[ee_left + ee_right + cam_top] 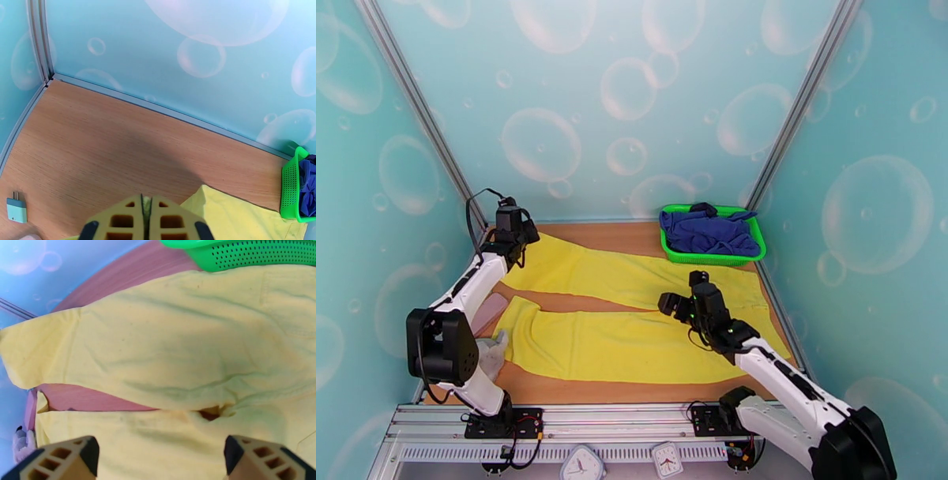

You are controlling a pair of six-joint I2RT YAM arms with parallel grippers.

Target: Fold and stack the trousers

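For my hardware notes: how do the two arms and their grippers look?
The left arm and right arm have white links and black joints; thin black cables loop near the wrists. The left gripper and right gripper have tan fingers with square holes and black edges.

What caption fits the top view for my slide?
Yellow trousers spread out; left pincer shut on a leg end, right pincer open.

We see trousers (pixel 237 213) and green basket (pixel 290 193) cut off by the left wrist view's edges; the left arm (pixel 442 343) half hides the grey-white plush toy.
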